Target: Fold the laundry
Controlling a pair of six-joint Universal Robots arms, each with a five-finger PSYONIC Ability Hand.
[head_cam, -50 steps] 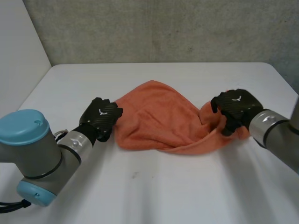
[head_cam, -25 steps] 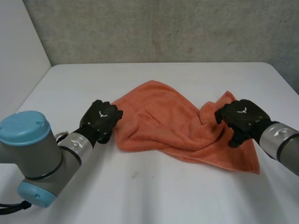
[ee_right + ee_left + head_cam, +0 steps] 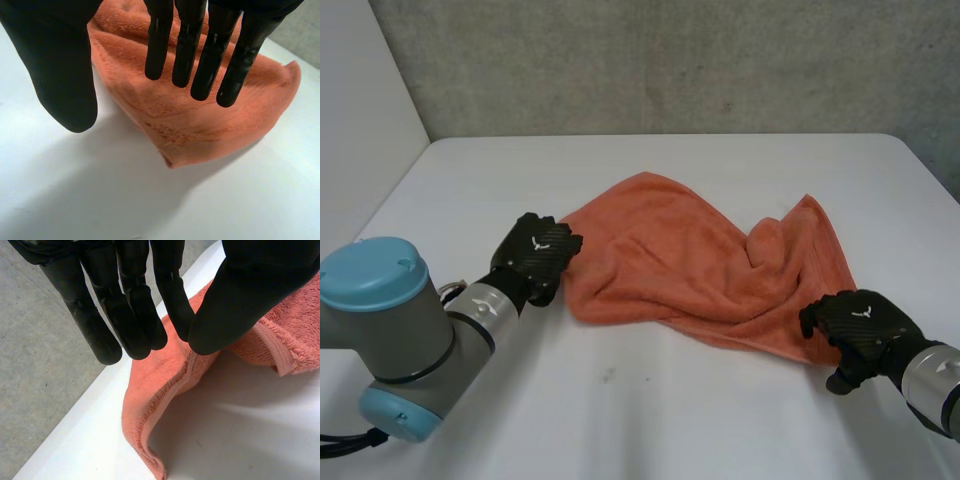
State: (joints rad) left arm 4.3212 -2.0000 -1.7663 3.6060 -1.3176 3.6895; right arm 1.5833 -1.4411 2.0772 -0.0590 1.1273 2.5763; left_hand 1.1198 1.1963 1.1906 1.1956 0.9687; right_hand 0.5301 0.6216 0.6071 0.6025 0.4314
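An orange towel [image 3: 670, 260] lies rumpled across the middle of the white table [image 3: 620, 420]. My left hand [image 3: 535, 255] is at its left edge. In the left wrist view the left hand [image 3: 130, 305] pinches the towel's hem [image 3: 170, 390] between thumb and fingers, lifting that edge a little. My right hand [image 3: 855, 325] is at the towel's near right corner. In the right wrist view the right hand [image 3: 185, 45] hovers with straight fingers and the thumb apart above that corner [image 3: 170, 157], holding nothing.
A grey wall [image 3: 670, 60] stands behind the table's far edge. The table's left edge [image 3: 390, 200] runs next to a pale wall. Bare tabletop lies in front of the towel and behind it.
My right hand has moved from the towel's right side towards the table's near right, and the towel's right part has spread out flatter. The left hand has stayed put.
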